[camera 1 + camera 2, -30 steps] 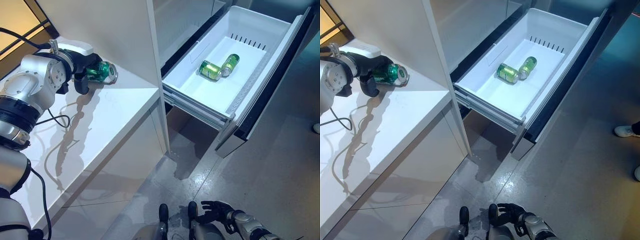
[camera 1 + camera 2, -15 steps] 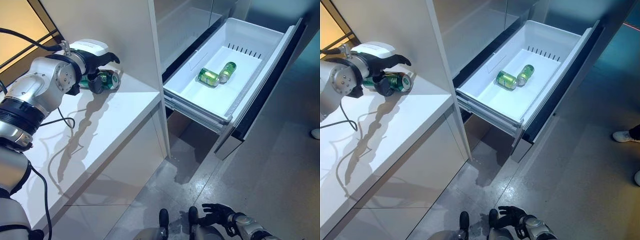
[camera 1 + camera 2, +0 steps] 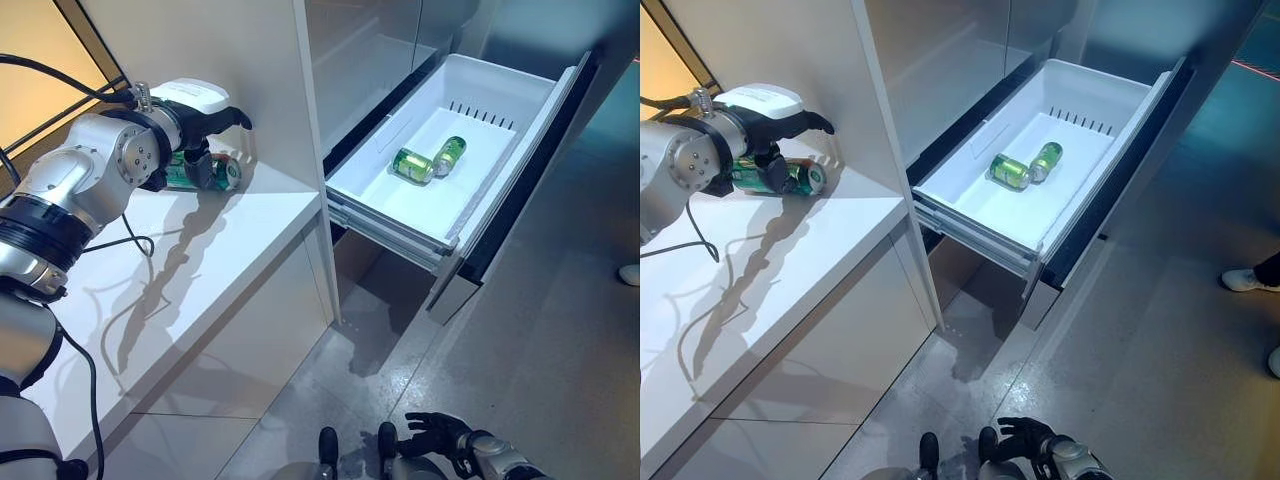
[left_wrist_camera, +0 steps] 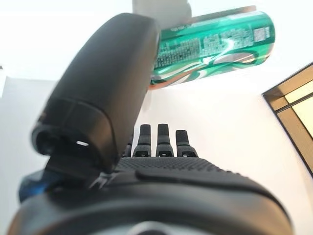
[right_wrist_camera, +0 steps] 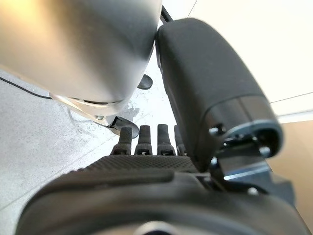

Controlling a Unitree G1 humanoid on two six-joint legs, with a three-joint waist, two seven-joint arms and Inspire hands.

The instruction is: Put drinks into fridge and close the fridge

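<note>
A green can (image 3: 205, 173) lies on its side on the white counter (image 3: 220, 240), at its back by the tall white panel. My left hand (image 3: 190, 118) hovers just over it, open, with fingers stretched past it and the thumb down beside it. The left wrist view shows the can (image 4: 215, 41) beyond the thumb, outside the grip. The fridge drawer (image 3: 390, 205) is pulled out, with green cans (image 3: 412, 165) lying in it. My right hand (image 3: 440, 432) hangs low near the floor, open and empty.
The tall white panel (image 3: 230, 60) stands between the counter and the fridge drawer. The dark drawer front (image 3: 520, 200) juts out over the grey floor. A person's shoe (image 3: 1245, 280) is at the right edge.
My left hand, already open at the green can a second ago, has risen a little; the can still lies free on the counter. The camera view has shifted slightly.
</note>
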